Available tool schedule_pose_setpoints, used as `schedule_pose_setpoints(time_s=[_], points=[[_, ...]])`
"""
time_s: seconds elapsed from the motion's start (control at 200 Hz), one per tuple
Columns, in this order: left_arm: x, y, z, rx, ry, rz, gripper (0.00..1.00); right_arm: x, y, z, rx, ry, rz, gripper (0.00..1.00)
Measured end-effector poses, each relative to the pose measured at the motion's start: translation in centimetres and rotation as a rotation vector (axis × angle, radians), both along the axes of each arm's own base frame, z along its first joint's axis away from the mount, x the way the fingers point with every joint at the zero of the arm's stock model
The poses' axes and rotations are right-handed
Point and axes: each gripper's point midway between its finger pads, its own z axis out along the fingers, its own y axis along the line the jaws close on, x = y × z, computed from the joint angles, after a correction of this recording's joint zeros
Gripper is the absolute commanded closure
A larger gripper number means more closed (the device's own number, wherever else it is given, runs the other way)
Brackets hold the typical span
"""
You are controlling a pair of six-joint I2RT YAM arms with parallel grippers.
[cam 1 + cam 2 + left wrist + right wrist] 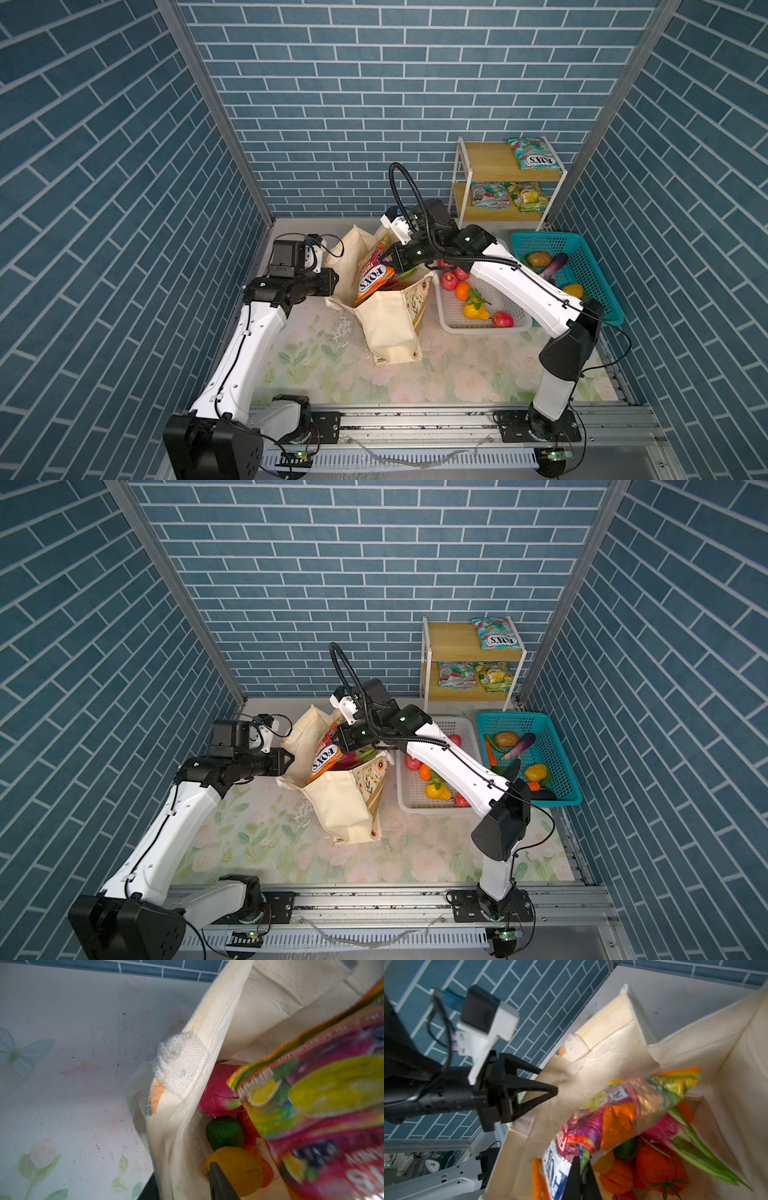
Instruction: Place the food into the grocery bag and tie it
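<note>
Here, the grocery bag (388,332) was seen standing open near the middle of the floral counter (316,374) in both top views. Its left wall was gripped by the left pincer (336,282). In the left wrist view the cream cloth was seen to fill the gap between the two black fingers (220,1184), one inside the bag and one outside.

The right pincer (387,262) was closed on the upper edge of an orange and pink FOX'S packet (374,279). In the right wrist view that edge was seen pinched by the fingertips (574,1180). The packet was held tilted over the mouth of the bag, with its lower end in view just above the rim of the near wall.

Deeper in the bag a pink dragon fruit (216,1093), a green fruit (224,1136) and a yellow fruit (239,1167) were seen lying close together.

Just to the right of the bag a white basket (486,328) was placed, with red apples (451,279), an orange (462,291) and a yellow pear-like piece (475,311) in it. Further right a teal basket (590,266) with vegetables was seen. At the back, three more packets (532,154) were kept on the wooden shelf (486,164).
</note>
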Motion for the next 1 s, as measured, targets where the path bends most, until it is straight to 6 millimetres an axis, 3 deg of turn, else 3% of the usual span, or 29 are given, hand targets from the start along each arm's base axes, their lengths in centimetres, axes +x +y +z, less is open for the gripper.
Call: schedule_pose_setpoints(time_s=[0.09, 0.205, 0.37, 0.475, 0.59, 0.72, 0.835, 0.915, 1.0], points=[[0.0, 0.0, 0.0, -0.001, -0.001, -0.001, 0.62, 1.7, -0.5, -1.5, -0.034, 0.006, -0.043, 1.00], [0.0, 0.0, 0.1, -0.001, -0.002, -0.001, 0.62, 2.7, -1.0, -2.7, -0.060, 0.018, -0.074, 0.84], [0.0, 0.0, 0.1, -0.001, -0.004, -0.001, 0.62, 1.8, -0.7, -2.8, -0.067, 0.025, -0.056, 0.53], [0.1, 0.0, 0.1, -0.002, -0.006, -0.001, 0.62, 0.9, -1.5, -2.7, -0.092, 0.013, -0.047, 0.43], [0.1, 0.0, 0.0, -0.002, -0.007, -0.001, 0.62, -0.3, -3.8, -0.7, -0.099, -0.054, -0.071, 0.34], [0.1, 0.0, 0.0, -0.002, -0.008, 0.000, 0.62, -1.6, -8.3, 4.3, -0.058, -0.210, -0.155, 0.25], [0.1, 0.0, 0.0, -0.001, -0.009, 0.000, 0.62, -1.7, -12.4, 8.1, -0.020, -0.324, -0.269, 0.25], [0.1, 0.0, 0.0, -0.002, -0.009, 0.000, 0.62, -0.7, -14.5, 7.9, -0.041, -0.340, -0.345, 0.25], [0.1, 0.0, 0.0, -0.003, -0.009, 0.001, 0.62, 0.7, -15.6, 5.4, -0.091, -0.302, -0.402, 0.25]])
